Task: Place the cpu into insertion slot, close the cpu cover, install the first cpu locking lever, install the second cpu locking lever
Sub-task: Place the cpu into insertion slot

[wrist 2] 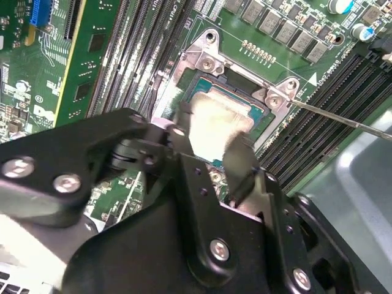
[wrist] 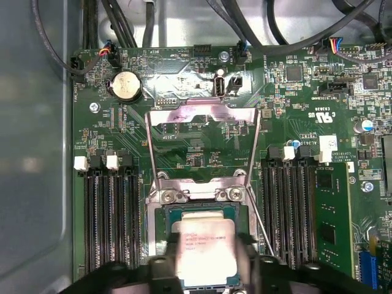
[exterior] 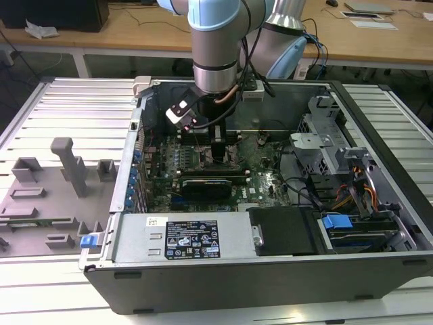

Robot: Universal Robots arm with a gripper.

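The cpu, a small square chip with a silver-grey top, sits between my gripper's two black fingers, which are open around its opposite edges. It is over the insertion slot, level with the slot's silver frame; I cannot tell whether it rests inside. In the second wrist view the cpu covers most of the insertion slot, with the gripper around it. The cpu cover is swung open and stands tilted up beyond the slot. A thin locking lever sticks out sideways. My gripper reaches down into the open computer case.
Long black memory slots flank the socket on both sides. A coin battery and cables lie beyond the cover. A drive cage and power supply fill the case. A grey fixture tray lies at the exterior view's left.
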